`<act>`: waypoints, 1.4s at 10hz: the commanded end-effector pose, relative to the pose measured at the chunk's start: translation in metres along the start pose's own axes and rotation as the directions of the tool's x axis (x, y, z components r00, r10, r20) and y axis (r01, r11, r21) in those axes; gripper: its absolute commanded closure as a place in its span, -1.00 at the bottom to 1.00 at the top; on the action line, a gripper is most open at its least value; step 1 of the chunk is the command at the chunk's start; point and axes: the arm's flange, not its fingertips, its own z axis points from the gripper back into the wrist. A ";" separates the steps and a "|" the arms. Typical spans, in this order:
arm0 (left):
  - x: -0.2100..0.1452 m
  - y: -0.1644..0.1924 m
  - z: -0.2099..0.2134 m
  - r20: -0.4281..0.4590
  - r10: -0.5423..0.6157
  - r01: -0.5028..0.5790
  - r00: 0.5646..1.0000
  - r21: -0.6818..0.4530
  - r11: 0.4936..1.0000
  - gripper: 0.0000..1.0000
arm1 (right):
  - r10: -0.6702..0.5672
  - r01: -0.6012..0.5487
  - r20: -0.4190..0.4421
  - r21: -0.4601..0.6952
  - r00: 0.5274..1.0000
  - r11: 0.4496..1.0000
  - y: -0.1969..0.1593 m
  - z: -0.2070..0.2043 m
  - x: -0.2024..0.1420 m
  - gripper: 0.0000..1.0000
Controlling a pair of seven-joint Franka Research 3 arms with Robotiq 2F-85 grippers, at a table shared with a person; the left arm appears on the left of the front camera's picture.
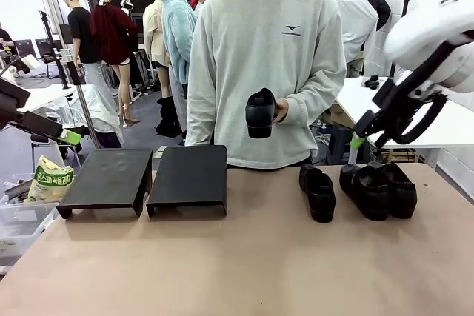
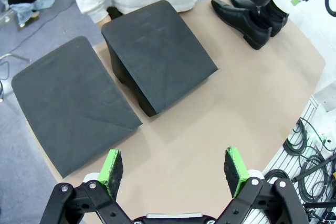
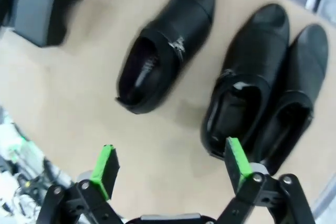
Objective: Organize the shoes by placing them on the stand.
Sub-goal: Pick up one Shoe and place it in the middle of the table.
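Three shoes (image 1: 370,192) lie on the table (image 1: 244,264) at the right of the front view. A fourth shoe (image 1: 260,112) hangs in the person's hand (image 1: 281,111) at centre, up and right of the two black stands (image 1: 189,175). The sweatshirt (image 1: 252,57) carries a small chest logo (image 1: 292,29), its lettering too small to read.

From the left wrist, the left gripper (image 2: 173,167) hovers spread wide and empty over bare table, with the stands above it in the frame.

From the right wrist, the right gripper (image 3: 169,165) gapes, holding nothing, over the three shoes.

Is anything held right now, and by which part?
The left end effector and right end effector are open and empty. The person's hand holds one shoe in the air, seemingly by its side.
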 end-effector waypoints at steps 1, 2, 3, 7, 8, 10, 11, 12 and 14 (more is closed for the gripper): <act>-0.002 0.002 0.001 0.004 -0.019 0.020 1.000 -0.011 1.000 -1.00 | -0.016 0.011 -0.091 -0.057 0.996 0.998 0.006 -0.010 0.009 -1.00; -0.002 0.002 0.001 0.004 -0.019 0.020 1.000 -0.011 1.000 -1.00 | -0.017 0.006 -0.120 -0.091 0.993 0.996 0.010 -0.027 0.007 -1.00; -0.002 0.002 0.001 0.004 -0.019 0.020 1.000 -0.011 1.000 -1.00 | -0.018 -0.002 -0.131 -0.150 0.991 0.989 0.012 -0.042 0.000 -1.00; -0.002 0.002 0.001 0.004 -0.019 0.020 1.000 -0.011 1.000 -1.00 | -0.034 0.000 -0.155 -0.213 0.987 0.977 0.022 -0.070 -0.015 -1.00; -0.002 0.002 0.001 0.004 -0.019 0.020 1.000 -0.011 1.000 -1.00 | -0.043 0.013 -0.137 -0.213 0.990 0.977 0.022 -0.077 -0.018 -1.00; -0.002 0.002 0.001 0.004 -0.019 0.020 1.000 -0.011 1.000 -1.00 | -0.056 0.026 -0.124 -0.234 0.991 0.972 0.022 -0.091 -0.018 -1.00; -0.002 0.002 0.001 0.004 -0.019 0.020 1.000 -0.011 1.000 -1.00 | -0.059 0.029 -0.118 -0.240 0.991 0.970 0.022 -0.096 -0.017 -1.00; -0.002 0.002 0.001 0.004 -0.019 0.020 1.000 -0.011 1.000 -1.00 | -0.059 0.029 -0.110 -0.257 0.992 0.966 0.020 -0.101 -0.016 -1.00; -0.002 0.002 0.001 0.004 -0.019 0.020 1.000 -0.011 1.000 -1.00 | -0.079 0.045 -0.111 -0.285 0.991 0.957 0.019 -0.101 -0.014 -1.00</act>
